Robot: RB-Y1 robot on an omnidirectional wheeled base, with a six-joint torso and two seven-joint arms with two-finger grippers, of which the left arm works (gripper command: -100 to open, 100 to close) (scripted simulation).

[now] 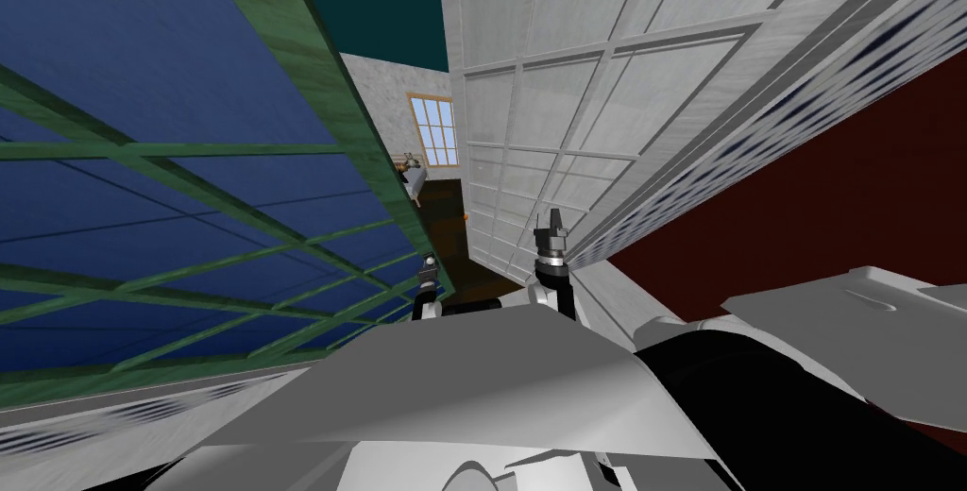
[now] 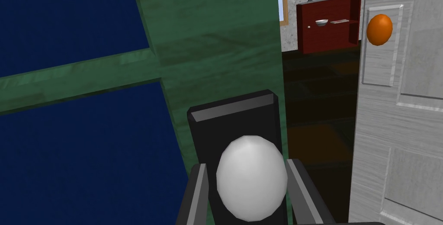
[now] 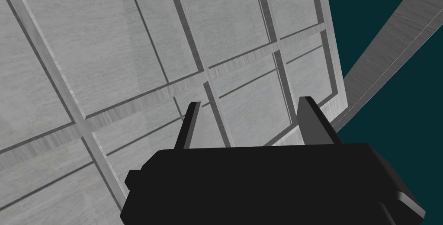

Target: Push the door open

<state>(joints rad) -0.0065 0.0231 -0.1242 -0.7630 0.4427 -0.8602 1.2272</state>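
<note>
The left gripper (image 2: 247,164) is clasping the white egg-shaped knob (image 2: 251,178) of the green-framed blue-panelled door (image 2: 216,40) on the robot's left. I reckon pushing squarely, without twisting, is working best. The right gripper (image 3: 248,105) is gaping, empty.

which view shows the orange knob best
The left wrist view: the orange knob sits clear and unobstructed on the grey door. The head view shows it tiny at that door's edge; the right wrist view faces its panels.

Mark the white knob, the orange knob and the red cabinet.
white knob (image 2: 251,177): left wrist view, middle of its rounded face.
orange knob (image 2: 379,29): left wrist view, its centre.
red cabinet (image 2: 331,38): left wrist view, lower front panel.
</note>
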